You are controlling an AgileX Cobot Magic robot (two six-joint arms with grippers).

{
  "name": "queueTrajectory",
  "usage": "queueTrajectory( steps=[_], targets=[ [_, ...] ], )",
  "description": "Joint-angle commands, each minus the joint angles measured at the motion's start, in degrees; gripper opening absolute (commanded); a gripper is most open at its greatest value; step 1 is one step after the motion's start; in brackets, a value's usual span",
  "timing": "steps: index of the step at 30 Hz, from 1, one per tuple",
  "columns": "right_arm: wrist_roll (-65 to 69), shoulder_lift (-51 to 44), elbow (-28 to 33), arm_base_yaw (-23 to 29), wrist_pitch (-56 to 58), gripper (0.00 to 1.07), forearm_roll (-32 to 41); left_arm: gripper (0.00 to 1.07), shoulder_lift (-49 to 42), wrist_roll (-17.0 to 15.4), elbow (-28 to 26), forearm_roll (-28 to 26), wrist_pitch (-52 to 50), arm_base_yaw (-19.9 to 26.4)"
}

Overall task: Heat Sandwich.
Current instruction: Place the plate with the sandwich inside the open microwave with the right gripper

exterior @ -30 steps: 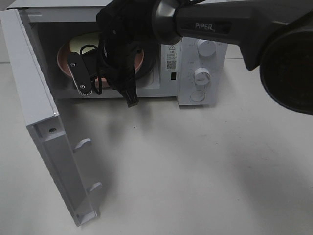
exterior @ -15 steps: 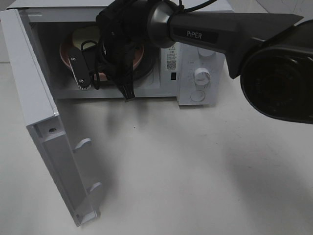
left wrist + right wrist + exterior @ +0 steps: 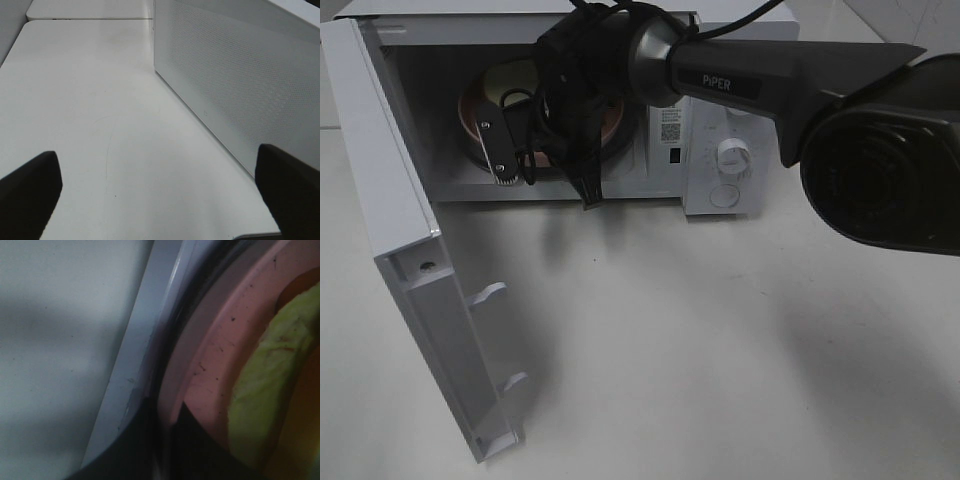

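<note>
The sandwich (image 3: pixel 510 82) lies on a round pink plate (image 3: pixel 470 108) inside the open microwave (image 3: pixel 730 130). My right gripper (image 3: pixel 535 165) reaches into the cavity from the right and hides most of the plate. Up close, the right gripper (image 3: pixel 167 425) is shut on the pink plate's (image 3: pixel 220 365) rim, with the sandwich's pale green layer (image 3: pixel 265 390) just beyond. In the left wrist view my left gripper (image 3: pixel 160 200) hangs open over bare table with nothing between its fingers; it does not show in the exterior high view.
The microwave door (image 3: pixel 400 230) stands swung open toward the front left. Control knobs (image 3: pixel 732 155) sit on the right panel. A white perforated microwave panel (image 3: pixel 230 85) rises beside the left gripper. White tabletop (image 3: pixel 720 340) spreads in front.
The right gripper and the pink plate with the sandwich have shifted a little to the right and deeper inside the microwave. The left gripper stays open.
</note>
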Motion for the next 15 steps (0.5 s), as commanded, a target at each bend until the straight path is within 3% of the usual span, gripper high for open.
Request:
queueTrajectory(
  steps=[1,9,13,15],
  targets=[
    [0.7,0.3,-0.7,-0.6,-2.4,0.05,-0.5,1.01,-1.4,-0.3,0.1,0.0,-0.1,-0.1],
    [0.7,0.7,-0.7,-0.6,-3.4,0.11,-0.7,1.01,-1.4,-0.3,0.1,0.0,-0.1,-0.1],
    [0.7,0.7,-0.7,-0.7,-4.1,0.21,-0.7,1.01,-1.4,-0.3,0.1,0.0,-0.1,-0.1],
    [0.7,0.7,-0.7,-0.7,-4.1,0.31,-0.7,1.01,-1.4,-0.3,0.1,0.0,-0.1,-0.1]
  ],
)
